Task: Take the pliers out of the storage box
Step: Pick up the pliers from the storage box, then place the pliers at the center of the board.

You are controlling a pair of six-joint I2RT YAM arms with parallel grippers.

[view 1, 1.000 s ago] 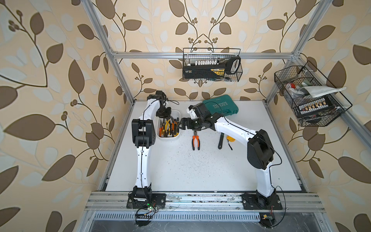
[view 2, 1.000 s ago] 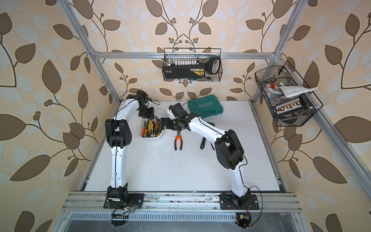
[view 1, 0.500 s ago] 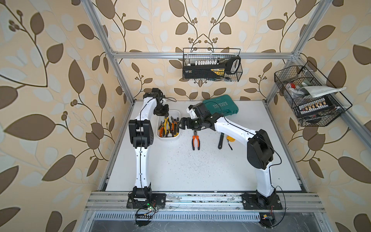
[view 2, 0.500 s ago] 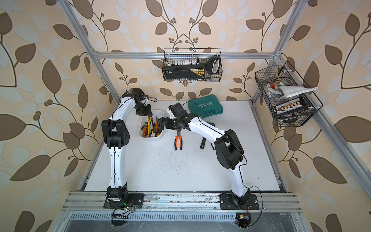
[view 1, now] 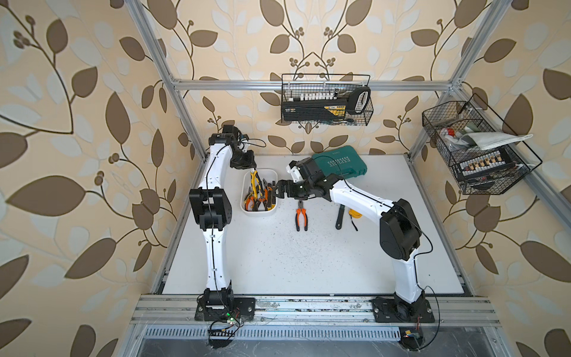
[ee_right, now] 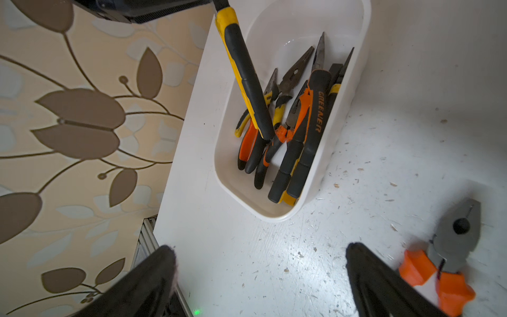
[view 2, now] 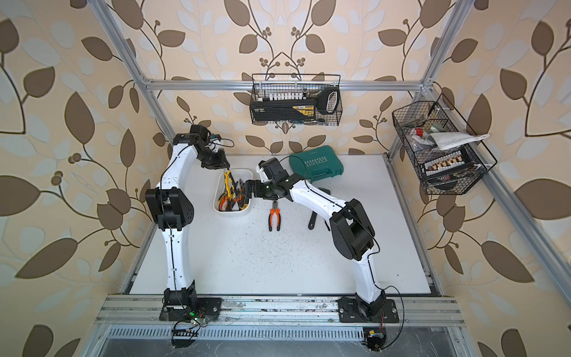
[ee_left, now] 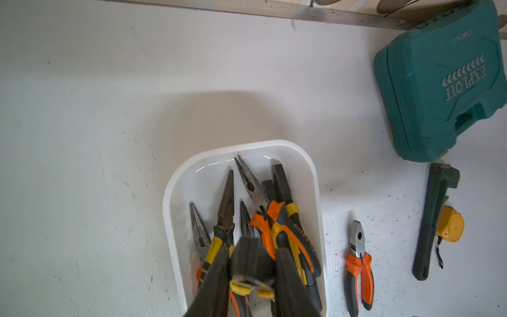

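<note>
The white storage box point(view 1: 259, 213) point(view 2: 231, 213) stands at the back left of the table, with several pliers point(ee_left: 277, 219) point(ee_right: 307, 123) heaped inside, orange-and-black and yellow-and-black. My left gripper point(view 1: 251, 168) point(ee_left: 252, 280) is shut on the head of yellow-and-black pliers point(view 1: 255, 182) point(ee_right: 244, 74). These hang steeply, handles down over the others in the box. My right gripper point(view 1: 278, 193) point(ee_right: 260, 269) is open and holds nothing, well above the table, to the right of the box. One orange-handled pair of pliers point(view 1: 301, 214) point(ee_left: 359, 260) lies on the table right of the box.
A teal tool case point(view 1: 340, 163) sits at the back, behind my right wrist. A dark pipe wrench point(view 1: 340, 216) and a yellow tape measure point(view 1: 355, 213) lie right of the loose pliers. Wire baskets point(view 1: 326, 99) point(view 1: 475, 148) hang on the back and right walls.
My left gripper has risen and drawn back over the box's far end, tilting the yellow-and-black pliers up out of the heap. The right arm has not moved.
</note>
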